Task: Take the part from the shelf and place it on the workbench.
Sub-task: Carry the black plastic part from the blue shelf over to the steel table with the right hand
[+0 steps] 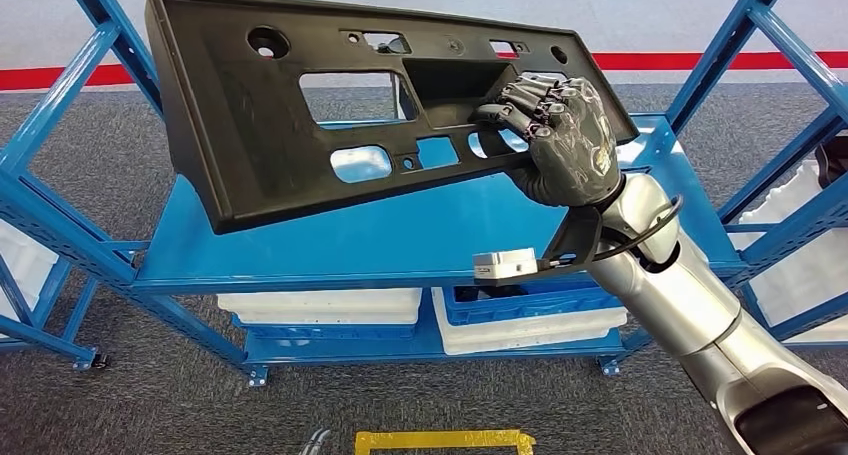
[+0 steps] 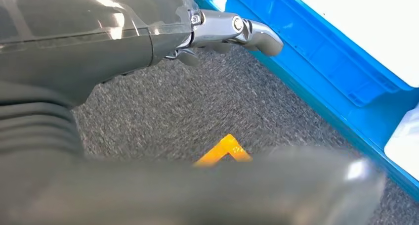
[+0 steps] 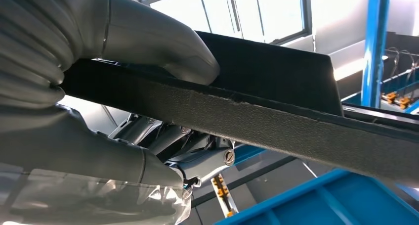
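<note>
The part [image 1: 260, 125] is a long black plastic panel with several cut-outs. It hangs tilted above the blue shelf board [image 1: 400, 240], its left end lower and nearer me. My right hand [image 1: 565, 140] grips the panel's lower right edge, fingers hooked through a cut-out from the front. Up close in the right wrist view, the thumb [image 3: 158, 42] presses one face of the panel's rim [image 3: 276, 111] and the darker fingers lie against the other. My left hand [image 2: 99, 47] hangs over the grey carpet with fingers [image 2: 247, 32] stretched out, holding nothing.
Blue shelf uprights [image 1: 60, 105] stand to both sides of the board. White and blue bins [image 1: 320, 305] sit on the lower level. A yellow tape mark [image 1: 445, 441] lies on the carpet in front. A blue crate [image 2: 336, 52] stands near my left hand.
</note>
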You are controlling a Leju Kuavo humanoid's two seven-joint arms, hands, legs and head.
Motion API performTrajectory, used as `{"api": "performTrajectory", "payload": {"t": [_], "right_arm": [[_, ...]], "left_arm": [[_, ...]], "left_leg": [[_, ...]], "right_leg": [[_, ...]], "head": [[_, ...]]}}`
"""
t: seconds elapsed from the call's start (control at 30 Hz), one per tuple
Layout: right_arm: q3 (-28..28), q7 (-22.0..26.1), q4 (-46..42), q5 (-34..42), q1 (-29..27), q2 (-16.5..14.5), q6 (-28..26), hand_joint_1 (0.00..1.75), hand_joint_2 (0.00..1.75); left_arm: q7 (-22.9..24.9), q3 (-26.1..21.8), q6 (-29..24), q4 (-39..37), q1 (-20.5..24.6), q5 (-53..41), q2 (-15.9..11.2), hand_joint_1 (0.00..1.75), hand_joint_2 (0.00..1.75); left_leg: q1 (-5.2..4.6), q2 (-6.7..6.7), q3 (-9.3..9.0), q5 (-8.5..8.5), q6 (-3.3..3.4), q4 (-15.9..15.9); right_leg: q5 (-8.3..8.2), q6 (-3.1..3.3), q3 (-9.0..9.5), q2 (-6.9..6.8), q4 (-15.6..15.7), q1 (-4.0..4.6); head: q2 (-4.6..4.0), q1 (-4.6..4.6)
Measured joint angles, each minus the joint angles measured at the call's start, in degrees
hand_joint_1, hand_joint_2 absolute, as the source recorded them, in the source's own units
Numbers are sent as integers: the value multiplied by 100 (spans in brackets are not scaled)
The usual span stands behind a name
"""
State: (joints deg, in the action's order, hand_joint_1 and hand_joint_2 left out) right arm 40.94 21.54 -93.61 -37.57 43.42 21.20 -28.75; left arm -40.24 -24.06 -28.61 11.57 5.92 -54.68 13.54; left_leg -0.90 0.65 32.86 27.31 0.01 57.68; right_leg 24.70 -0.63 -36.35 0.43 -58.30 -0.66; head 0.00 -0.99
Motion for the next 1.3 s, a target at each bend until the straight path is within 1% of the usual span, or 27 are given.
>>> {"api": "performTrajectory", "payload": {"t": [0.23, 0.67, 0.73, 0.83, 0.93, 1.03, 1.13, 1.3], "right_arm": [[1, 65, -70, 0, -15, 0, 10, 175, 175], [-8, 77, -84, -7, -103, 0, 9, 175, 175], [-9, 81, -84, -19, -118, 0, 8, 175, 175], [-9, 88, -90, -76, -149, -1, 8, 175, 175], [-12, 81, -124, -124, -205, -15, 19, 175, 175], [-24, 56, -138, -127, -249, -45, 79, 175, 175], [-38, 51, -148, -127, -283, -67, 104, 175, 175], [-66, 53, -177, -128, -322, -87, 103, 175, 175]], "left_arm": [[1, 150, 69, -1, -12, -58, -24, 0, 175], [120, 164, 259, -1, -18, 35, -54, 0, 175], [236, 163, 283, -2, -17, 39, -56, 0, 175], [547, 162, 379, -3, -16, 16, -61, 0, 175], [931, 178, 598, -4, -16, -68, -87, 0, 175], [1189, 212, 839, -5, -17, -131, -123, 0, 175], [1339, 251, 962, -5, -21, -182, -155, 0, 175], [1446, 293, 994, -5, -22, -219, -187, 0, 175]], "left_leg": [[0, 0, 1, 0, 0, 0], [0, 1, 1, 0, 0, 0], [0, 1, 1, 0, 0, 0], [0, 1, 1, 0, 0, 0], [0, 1, 1, 0, 0, 0], [0, 0, 1, 0, 0, 0], [0, 1, 1, 0, 0, 0], [0, 1, 1, 0, 0, 0]], "right_leg": [[0, 0, 0, 0, 0, 0], [0, 0, 0, 0, 0, 0], [0, 0, 0, 0, 0, 0], [0, 0, 0, 0, 0, 0], [0, 0, 0, 0, 0, 0], [0, 0, 0, 0, 0, 0], [0, 0, 0, 0, 0, 0], [0, 0, 1, 0, 0, 0]], "head": [[0, 1], [0, 0], [0, 1], [0, 1], [0, 2], [0, 1], [0, 1], [0, -1]]}}
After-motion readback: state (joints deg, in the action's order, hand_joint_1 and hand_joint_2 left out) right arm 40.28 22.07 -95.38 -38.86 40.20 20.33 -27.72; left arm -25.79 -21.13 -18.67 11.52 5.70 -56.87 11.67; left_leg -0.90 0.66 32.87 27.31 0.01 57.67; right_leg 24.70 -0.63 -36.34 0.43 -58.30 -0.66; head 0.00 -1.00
